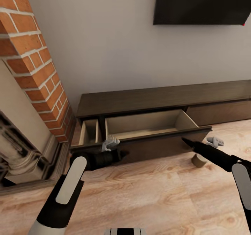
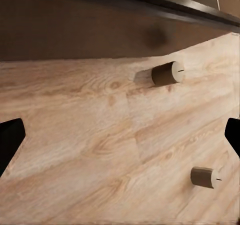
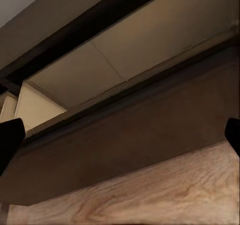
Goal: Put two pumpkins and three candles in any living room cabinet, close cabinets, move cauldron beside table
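The cabinet (image 1: pixel 164 106) has one drawer pulled out, the wide drawer (image 1: pixel 150 125) bare inside. The left end effector (image 1: pixel 111 143) hangs at its front and the right end effector (image 1: pixel 215 142) off its right corner, both spread wide and holding nothing. One candle (image 1: pixel 199 161) stands on the floor (image 1: pixel 139 193) beneath the right arm; I would lower over it squarely before closing, since it may tip
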